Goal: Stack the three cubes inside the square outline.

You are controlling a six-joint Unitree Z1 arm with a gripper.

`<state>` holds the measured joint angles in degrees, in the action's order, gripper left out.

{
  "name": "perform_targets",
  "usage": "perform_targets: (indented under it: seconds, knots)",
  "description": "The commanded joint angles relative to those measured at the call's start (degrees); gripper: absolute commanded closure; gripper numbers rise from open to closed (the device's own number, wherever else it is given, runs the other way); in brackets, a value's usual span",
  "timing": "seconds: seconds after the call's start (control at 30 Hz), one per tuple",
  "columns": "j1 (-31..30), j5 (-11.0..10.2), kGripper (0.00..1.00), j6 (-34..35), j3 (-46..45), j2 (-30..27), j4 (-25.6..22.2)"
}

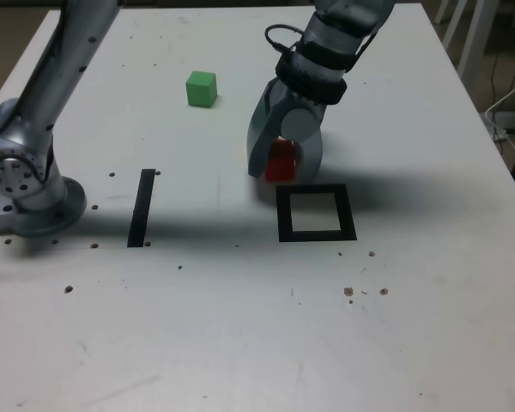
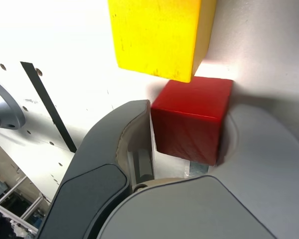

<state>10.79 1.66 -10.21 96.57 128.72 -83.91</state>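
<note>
Just behind the square outline (image 1: 315,213) in the exterior view, the hand (image 2: 192,127) is closed about the red cube (image 2: 193,119). The coming move likely runs from there toward the outline's white centre, with the yellow cube (image 2: 159,37) close beside the red.

My arm (image 1: 90,34) reaches over from its base (image 1: 43,202) at the exterior view's left, bends out of the picture at the top and comes down again near the middle. There my gripper (image 1: 275,167) points down at the white table (image 1: 197,335), with the red cube (image 1: 280,163) showing between my jaws. Just beside us, toward the bottom right of the exterior view, lies the black square outline (image 1: 349,215), flat around its white centre. The green cube (image 1: 202,89) sits apart, up and to the left of me, and the straight black strip (image 1: 142,209) lies between my base and the outline.
</note>
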Motion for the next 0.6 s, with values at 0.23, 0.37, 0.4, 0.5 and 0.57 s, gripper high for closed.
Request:
perform_targets:
  seconds: [0.23, 0.37, 0.4, 0.5, 0.57]
  knots:
    - [-2.19, -0.17, 0.70, 0.23, 0.81, -0.97, -0.73]
    - [-4.34, 0.04, 0.70, 1.36, 1.99, -1.83, -1.50]
    - [-4.88, 0.16, 0.70, 1.72, 2.18, -2.06, -1.65]
    - [-6.51, 0.60, 0.70, 2.85, 2.61, -2.70, -1.98]
    - [-7.61, 0.96, 0.70, 3.51, 3.04, -2.95, -2.15]
